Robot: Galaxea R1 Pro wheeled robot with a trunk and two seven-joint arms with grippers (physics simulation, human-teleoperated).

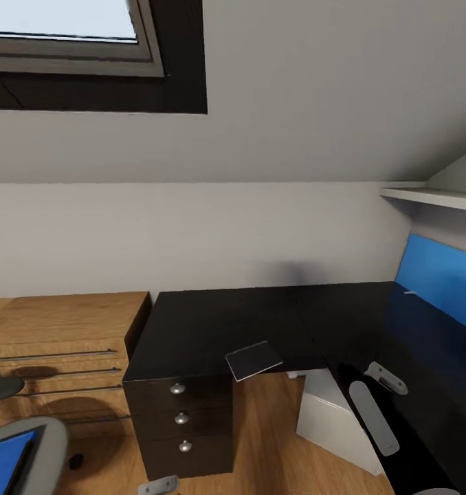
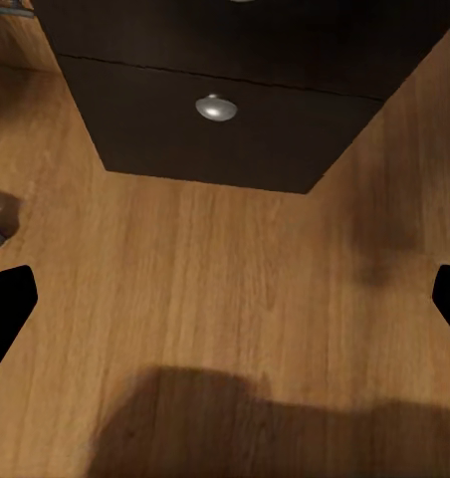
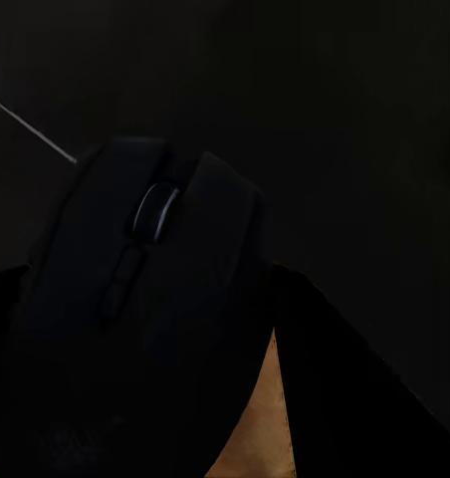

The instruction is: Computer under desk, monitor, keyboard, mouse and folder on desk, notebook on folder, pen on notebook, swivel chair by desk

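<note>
The black L-shaped desk (image 1: 212,323) stands against the wall, with a dark drawer unit (image 1: 181,419) below it. A dark grey notebook (image 1: 253,359) lies at the desk's inner corner, overhanging the edge. The light grey computer (image 1: 329,416) sits under the desk. At bottom left is the swivel chair (image 1: 47,440) with the blue folder (image 1: 6,457) on its seat. My right gripper (image 1: 386,377) hovers over the desk's right wing. It is shut on the dark mouse (image 3: 135,299), held between dark fingers (image 3: 335,398). My left gripper (image 2: 225,299) is open above the wood floor, in front of the drawer unit (image 2: 225,110).
Low wooden shelving (image 1: 61,350) stands left of the desk. A blue flat panel (image 1: 439,275) stands at the desk's right end under a white wall shelf (image 1: 432,196). A window (image 1: 68,34) is set into the sloped ceiling. Wood floor (image 1: 267,440) lies between drawers and computer.
</note>
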